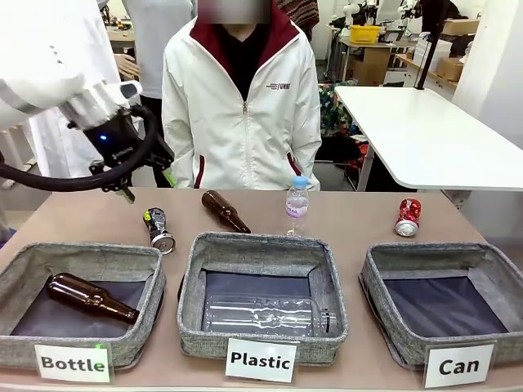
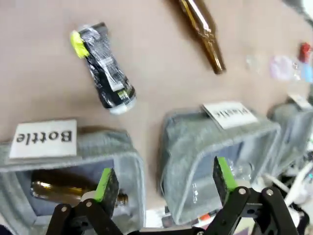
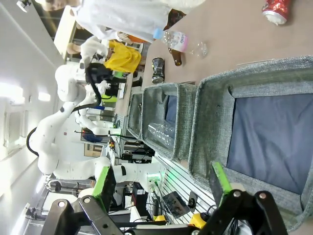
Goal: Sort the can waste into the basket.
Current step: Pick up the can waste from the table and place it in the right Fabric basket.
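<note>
A crushed dark can (image 1: 158,229) with yellow-green print lies on the table behind the "Bottle" basket; the left wrist view has the dark can (image 2: 103,67) at upper left. A crushed red can (image 1: 408,217) lies at the far right, behind the "Can" basket (image 1: 384,298); the right wrist view catches the red can (image 3: 275,10) at the top edge. The Can basket (image 3: 215,117) holds nothing, seen from the right wrist. My left gripper (image 1: 145,175) hangs above the table's far left, open (image 2: 164,183) with nothing between its fingers. My right gripper (image 3: 164,183) is open off to the side of the Can basket.
The "Bottle" basket (image 1: 24,261) holds a brown bottle (image 1: 88,297). The "Plastic" basket (image 1: 196,261) holds a clear bottle (image 1: 265,315). A second brown bottle (image 1: 225,211) and an upright clear bottle (image 1: 297,206) sit on the table. A person (image 1: 241,98) stands at the far side.
</note>
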